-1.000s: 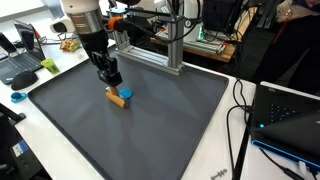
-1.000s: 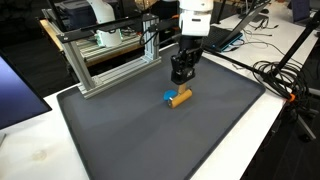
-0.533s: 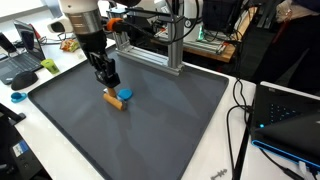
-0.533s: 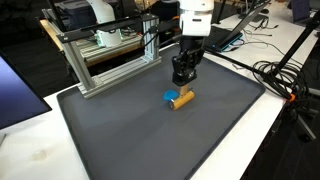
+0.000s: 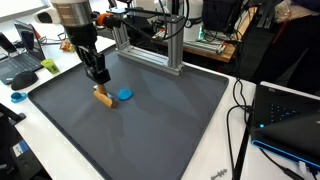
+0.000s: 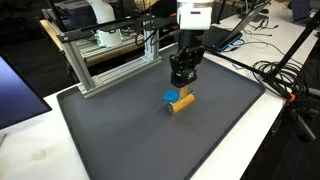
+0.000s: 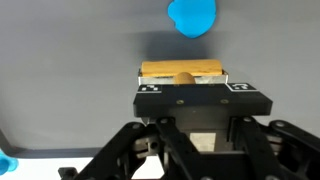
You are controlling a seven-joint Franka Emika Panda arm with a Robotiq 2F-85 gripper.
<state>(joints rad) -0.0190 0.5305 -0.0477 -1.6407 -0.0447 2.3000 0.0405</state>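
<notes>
above the dark tabletop (image 5: 160,120) was a tan wooden block (image 7: 182,72) near a blue disc (image 7: 192,15); the jaws stood right over the block, hiding its near edge and gripping it.

Gripper: the gripper (image 6: 180,87) points straight down from the white arm (image 6: 192,22), over the far half of the surface (image 6: 120,135); its jaws are closed on the wooden block.
Wooden block: the wooden block (image 6: 182,104) is held between the fingertips.
Blue disc: the blue disc (image 6: 171,97) lies flat, a short gap from the block's side that faces the far left edge.
Surface: a dark grey mat with a dark border.
Metal frame: the metal frame (image 6: 105,62) stands along the far left edge.
Cables: black cables (image 6: 285,80) lie past the right corner.
</notes>
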